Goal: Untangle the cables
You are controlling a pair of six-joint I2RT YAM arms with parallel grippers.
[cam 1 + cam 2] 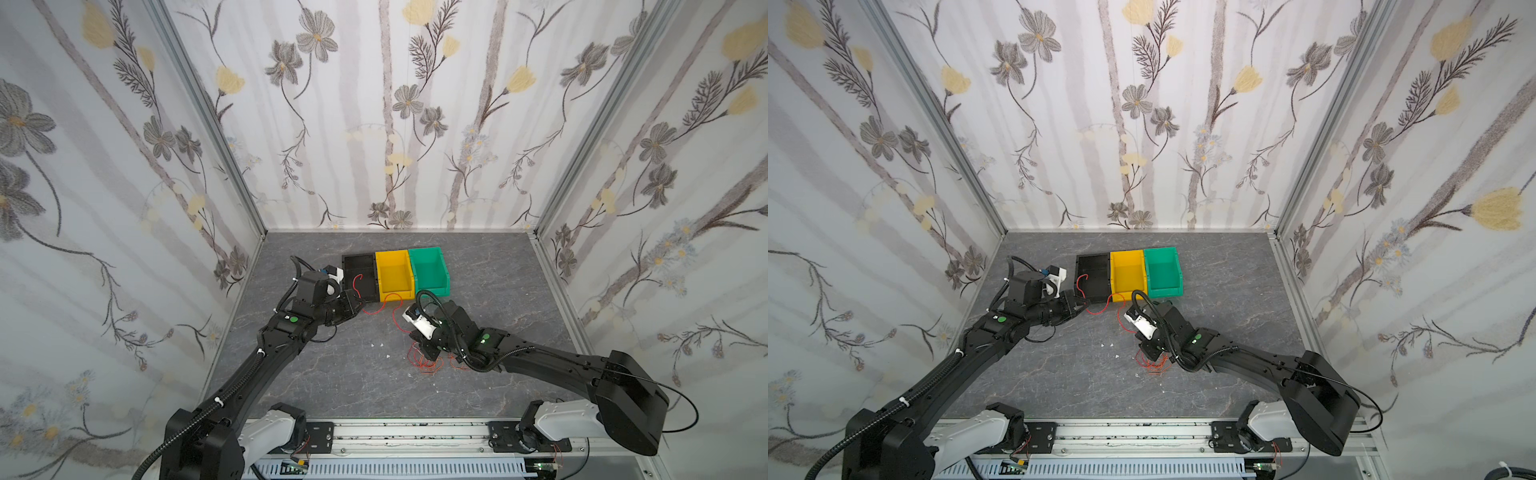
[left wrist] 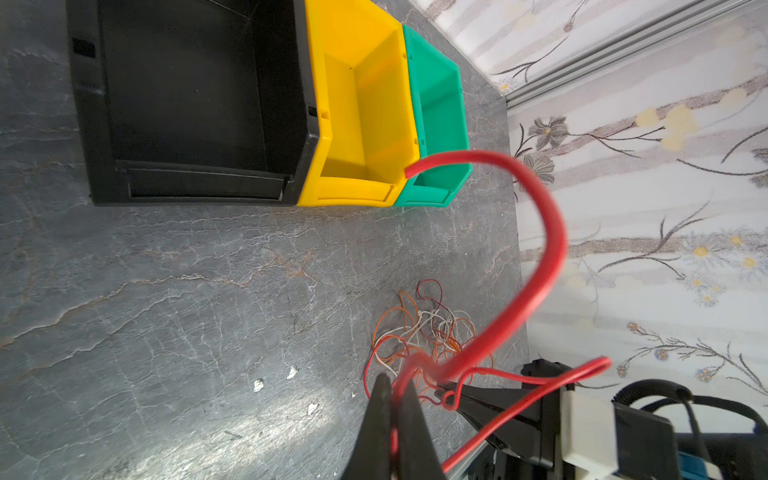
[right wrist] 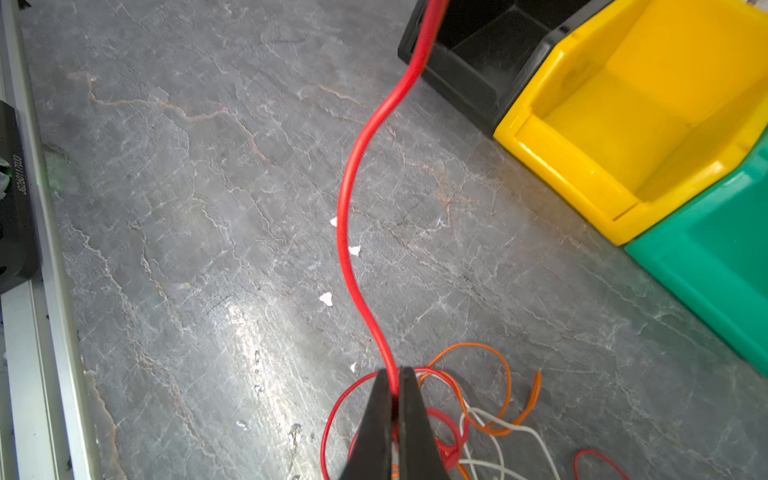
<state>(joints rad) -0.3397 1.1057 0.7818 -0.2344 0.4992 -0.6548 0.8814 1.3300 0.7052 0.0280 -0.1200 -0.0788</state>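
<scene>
Holding one red cable (image 3: 342,216), left gripper (image 2: 392,399) and right gripper (image 3: 395,384) both clamped
Tangled cables (image 2: 419,328) lie nearer the surface's (image 1: 332,374) front edge.

The left arm (image 1: 266,353) comes up from the lower left of the frame and reaches toward the middle. It bends at the wrist, and the left gripper (image 1: 358,306) points to the right. Its two black fingers (image 2: 378,415) are pressed together and pinch a red cable (image 2: 552,232).

The right arm (image 1: 548,365) comes in from the lower right of the frame and reaches left, toward the middle. Its wrist bends over, so the right gripper (image 1: 428,353) points downward. Its fingers (image 3: 374,419) are pressed together too, with the red cable pinched between them.
</scene>
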